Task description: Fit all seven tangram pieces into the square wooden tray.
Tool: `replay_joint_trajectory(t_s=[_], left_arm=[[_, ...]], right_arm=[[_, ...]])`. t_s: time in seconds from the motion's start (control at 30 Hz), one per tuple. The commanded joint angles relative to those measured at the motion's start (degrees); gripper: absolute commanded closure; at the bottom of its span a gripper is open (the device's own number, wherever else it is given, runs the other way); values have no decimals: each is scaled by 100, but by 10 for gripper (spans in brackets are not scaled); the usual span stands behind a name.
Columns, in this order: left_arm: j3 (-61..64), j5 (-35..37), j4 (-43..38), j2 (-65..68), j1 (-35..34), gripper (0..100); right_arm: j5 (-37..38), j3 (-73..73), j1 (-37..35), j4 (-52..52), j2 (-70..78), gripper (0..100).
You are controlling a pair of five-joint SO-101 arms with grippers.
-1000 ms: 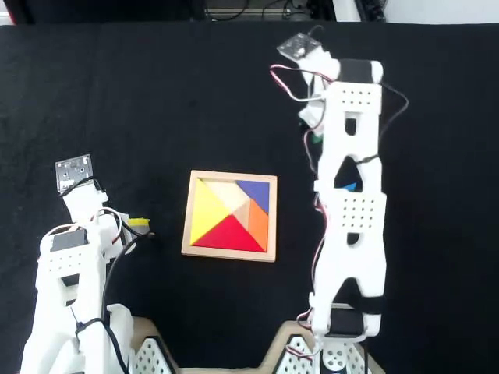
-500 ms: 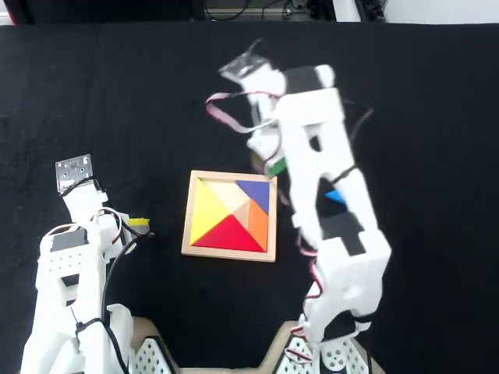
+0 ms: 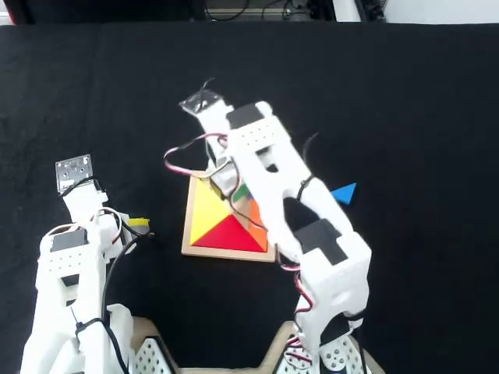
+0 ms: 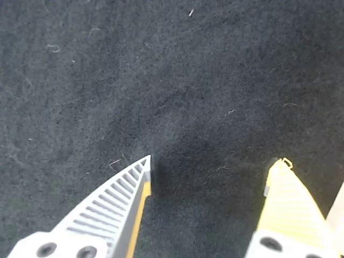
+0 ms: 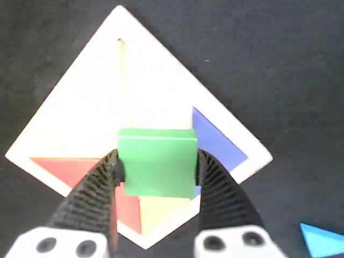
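**Placing step: green square (image 5: 156,156) over the wooden tray (image 3: 189,226).**
Your right jaws pinch it; align it with the gap, lower, release. Left jaws hang spread over the desk (image 4: 161,80). The blue triangle (image 3: 343,192) lies right of the tray.

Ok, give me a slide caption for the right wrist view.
Right tool holds a green piece over the wooden tray.

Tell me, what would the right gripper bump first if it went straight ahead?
Probably the wooden tray: the right gripper, holding the green square, points down at it. Its height above the tray is unclear.
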Motion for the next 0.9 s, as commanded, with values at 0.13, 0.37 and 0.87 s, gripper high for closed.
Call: replay_joint_trajectory(t_s=[0.13,0.37,0.87], left_arm=[[-13,-79,-9,-44,66,668],[-13,-79,0,-44,66,668],[-13,-79,0,-44,66,668]], right_arm=[[-97,505,-114,-651,-374,987],[-97,787,-97,-1020,-374,987],[-378,892,-97,-835,-374,967]])
